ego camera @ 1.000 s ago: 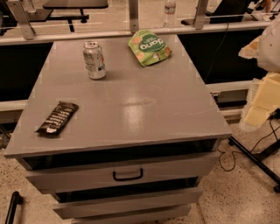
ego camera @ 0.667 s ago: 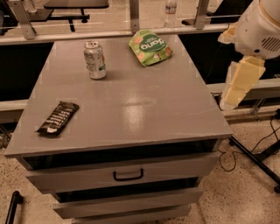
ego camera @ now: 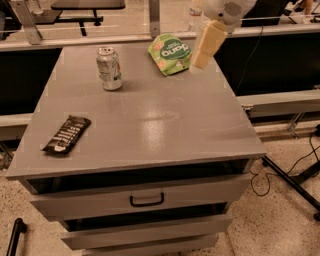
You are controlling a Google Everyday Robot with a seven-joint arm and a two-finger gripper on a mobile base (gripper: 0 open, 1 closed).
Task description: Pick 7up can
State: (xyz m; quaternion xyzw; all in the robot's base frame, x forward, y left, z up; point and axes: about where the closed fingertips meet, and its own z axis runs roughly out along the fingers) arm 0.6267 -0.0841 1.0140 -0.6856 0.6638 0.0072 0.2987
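Note:
The 7up can (ego camera: 109, 68), silver with a green-and-white label and a pull-tab top, stands upright at the back left of the grey cabinet top (ego camera: 165, 120). My gripper (ego camera: 201, 56) hangs from the white arm at the top right. It is above the back right of the cabinet top, just right of the green snack pouch (ego camera: 170, 52). It is well to the right of the can and holds nothing that I can see.
A dark snack bar (ego camera: 66, 134) lies near the left front edge. The cabinet has drawers with a black handle (ego camera: 146, 201). A water bottle (ego camera: 196, 15) stands behind the cabinet. Black stand legs and cables (ego camera: 295, 182) cross the floor at right.
The arm has swung from beside the cabinet's right edge to the left and up. It now sits over the back right of the top, close to the pouch. The can has not moved.

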